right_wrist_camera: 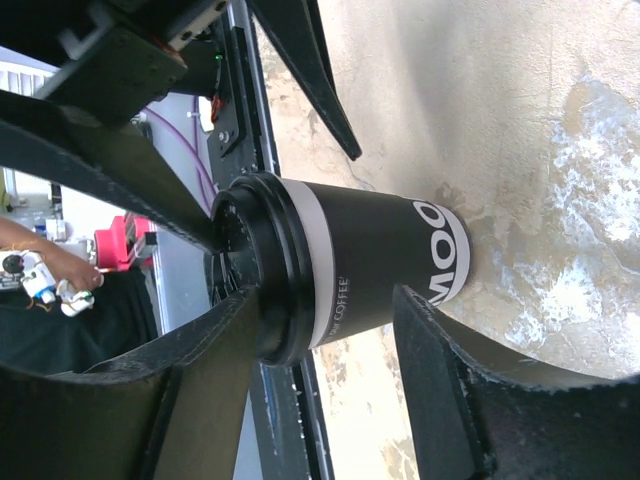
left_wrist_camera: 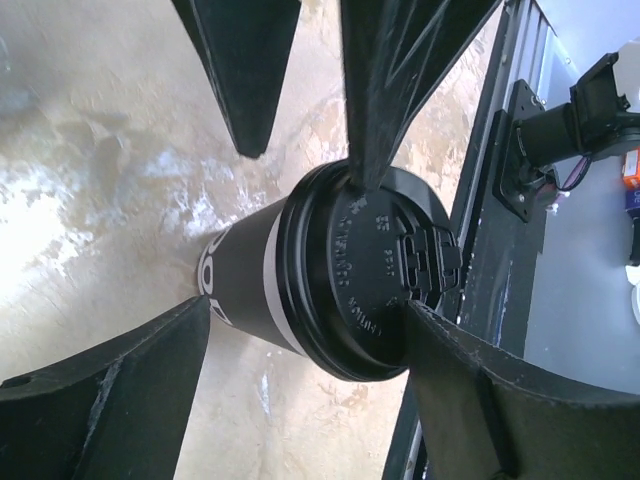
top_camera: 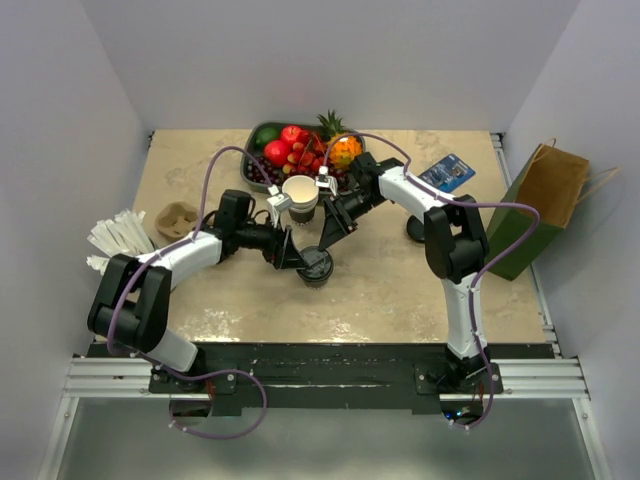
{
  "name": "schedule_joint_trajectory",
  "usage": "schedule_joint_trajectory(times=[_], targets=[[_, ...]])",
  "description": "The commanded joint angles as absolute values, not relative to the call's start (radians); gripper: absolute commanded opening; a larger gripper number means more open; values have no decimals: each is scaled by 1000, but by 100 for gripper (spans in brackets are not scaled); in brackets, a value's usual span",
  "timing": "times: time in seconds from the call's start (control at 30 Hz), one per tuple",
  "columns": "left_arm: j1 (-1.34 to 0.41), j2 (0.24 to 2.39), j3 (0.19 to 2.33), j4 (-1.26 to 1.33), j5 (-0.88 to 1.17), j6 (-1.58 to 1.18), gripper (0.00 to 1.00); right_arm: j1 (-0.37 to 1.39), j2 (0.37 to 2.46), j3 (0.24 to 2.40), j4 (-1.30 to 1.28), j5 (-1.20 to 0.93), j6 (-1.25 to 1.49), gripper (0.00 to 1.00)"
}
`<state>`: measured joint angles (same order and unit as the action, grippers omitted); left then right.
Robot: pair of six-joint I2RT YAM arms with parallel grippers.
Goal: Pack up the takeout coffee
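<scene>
- The takeout coffee (top_camera: 317,266), a dark cup with a pale band and a black lid (left_wrist_camera: 372,270), stands upright near the middle of the counter (top_camera: 400,292), between the two arms.
- The left tool (left_wrist_camera: 308,306) has its jaws wide apart. One finger is by the cup wall and the other at the lid's edge, and we see no clamp on anything.
- The right tool (right_wrist_camera: 328,292) reaches in from the far right. Its jaws are also apart, astride the same cup, and one finger appears to touch the lid rim.
- The main risk, as we judge it, is that four fingers crowd one light cup. If both tools close or shift at once, the fingers may strike each other or shove the cup over.
- A finger pressing on the lid rim could lever the lid off and spill the drink across the counter.
- A grip on the lid alone may let the cup slide out when lifted, and a hard squeeze may buckle the paper wall.
- A lidless cup (top_camera: 300,193) stands just beyond the coffee, where a wide swing could knock it.
- The paper bag (top_camera: 540,205) stands well apart at the right edge. If it is the destination, the carry is long and any tilt could slop the drink.
</scene>
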<state>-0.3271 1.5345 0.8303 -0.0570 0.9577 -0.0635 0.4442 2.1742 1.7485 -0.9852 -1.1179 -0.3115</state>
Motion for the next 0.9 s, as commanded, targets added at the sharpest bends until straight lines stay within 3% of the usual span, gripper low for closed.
schedule_joint_trajectory(times=[0.0, 0.5, 0.87], targets=[[-318, 1497, 801, 26, 991, -121, 82, 445, 2131, 1755, -1014, -1144, -351, 62], [-302, 1473, 805, 39, 1058, -156, 83, 443, 2102, 1713, -1094, -1197, -439, 66], [-288, 1463, 752, 43, 1046, -186, 74, 440, 2086, 1687, -1094, -1175, -434, 58]])
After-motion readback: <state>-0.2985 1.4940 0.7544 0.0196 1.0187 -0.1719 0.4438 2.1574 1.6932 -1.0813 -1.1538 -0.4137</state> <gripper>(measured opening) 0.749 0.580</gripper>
